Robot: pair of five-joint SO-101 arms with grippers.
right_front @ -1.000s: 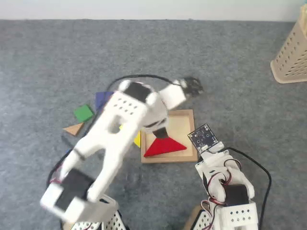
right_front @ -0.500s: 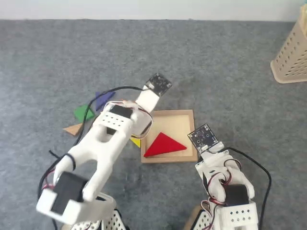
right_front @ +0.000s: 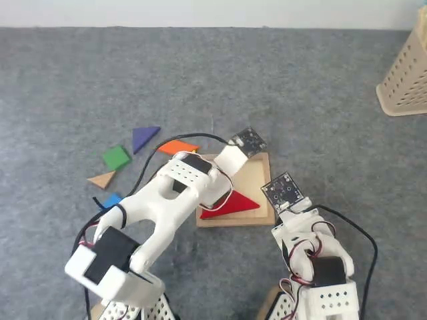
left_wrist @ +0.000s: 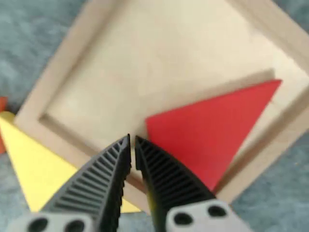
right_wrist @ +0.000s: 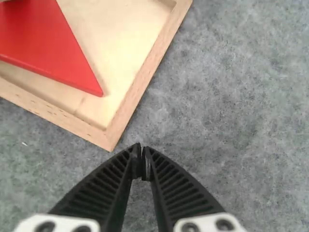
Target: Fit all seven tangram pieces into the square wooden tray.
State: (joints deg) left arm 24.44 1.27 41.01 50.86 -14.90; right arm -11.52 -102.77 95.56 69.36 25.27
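Wooden tray [right_front: 257, 175] sat mid-tabletop [right_front: 320, 100], red triangle [right_front: 235, 204] lay inside along its near edge, yellow piece [left_wrist: 34, 164] just outside its left edge, left claw [left_wrist: 133, 142] hung clenched, empty, over that edge, right claw [right_wrist: 142, 155] clenched, empty, by the near right corner, green square [right_front: 116, 157] well left.

A triangle [right_front: 233, 205] lies in the tray [right_front: 235, 221], other pieces [right_front: 117, 158] to its left.
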